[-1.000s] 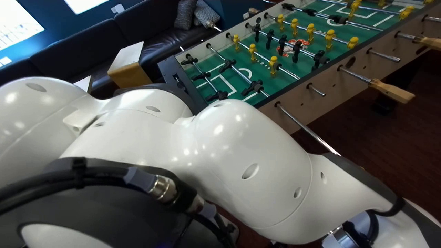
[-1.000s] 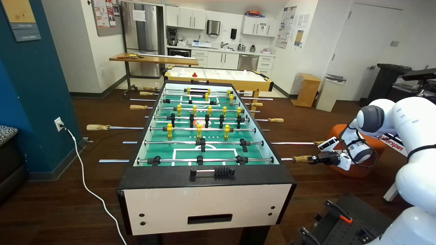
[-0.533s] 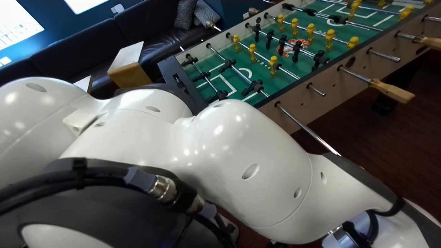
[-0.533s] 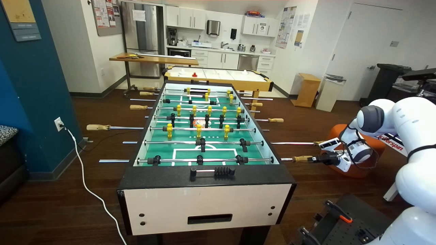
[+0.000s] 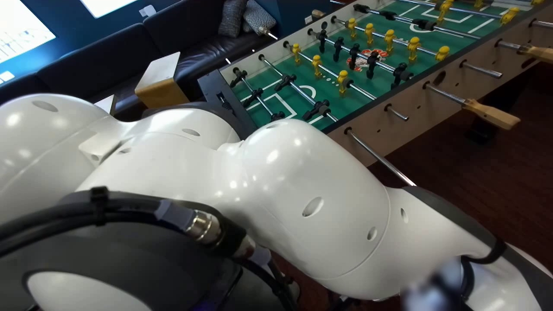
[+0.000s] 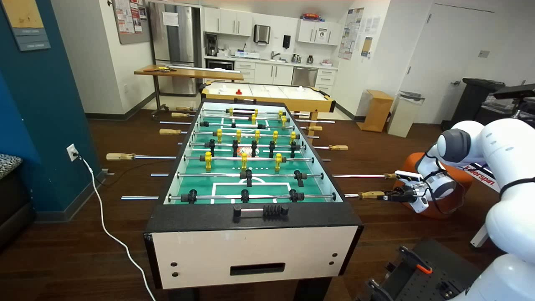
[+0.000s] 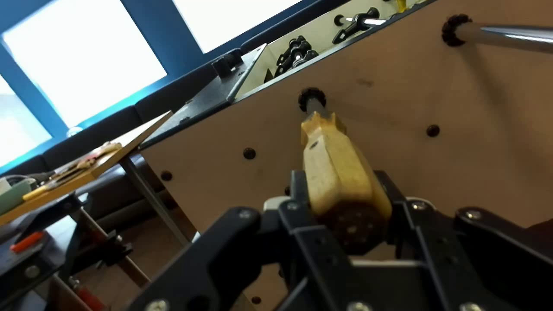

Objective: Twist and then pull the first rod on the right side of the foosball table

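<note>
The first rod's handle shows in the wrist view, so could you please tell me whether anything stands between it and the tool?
Nothing visible does. In the wrist view, the handle sits directly between the fingers of the tool, which appear closed on it from both sides.
</note>
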Tool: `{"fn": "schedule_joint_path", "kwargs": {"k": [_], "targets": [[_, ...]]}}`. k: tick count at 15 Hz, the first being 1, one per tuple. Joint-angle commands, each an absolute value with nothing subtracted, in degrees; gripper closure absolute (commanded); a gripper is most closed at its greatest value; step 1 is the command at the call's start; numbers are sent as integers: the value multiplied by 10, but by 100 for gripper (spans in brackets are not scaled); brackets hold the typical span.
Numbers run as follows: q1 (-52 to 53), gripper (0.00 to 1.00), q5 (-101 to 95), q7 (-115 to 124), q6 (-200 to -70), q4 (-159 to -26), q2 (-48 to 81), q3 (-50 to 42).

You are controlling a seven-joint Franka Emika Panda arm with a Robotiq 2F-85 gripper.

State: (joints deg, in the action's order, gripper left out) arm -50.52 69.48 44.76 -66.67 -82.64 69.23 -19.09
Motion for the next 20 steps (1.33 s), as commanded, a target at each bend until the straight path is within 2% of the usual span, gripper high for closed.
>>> {"fn": "schedule_joint_path", "kwargs": {"k": [1, 4, 5, 16, 17, 20], "targets": [[-505, 60, 692, 431, -669, -828, 690, -190], [-505, 60, 691, 418, -670, -829, 689, -190], [-505, 85, 691, 418, -670, -829, 689, -190], [-480, 85, 673, 117, -735, -868, 644, -201], [-504, 60, 684, 158, -698, -848, 670, -188], [-503, 60, 684, 131, -706, -855, 664, -188]]}}
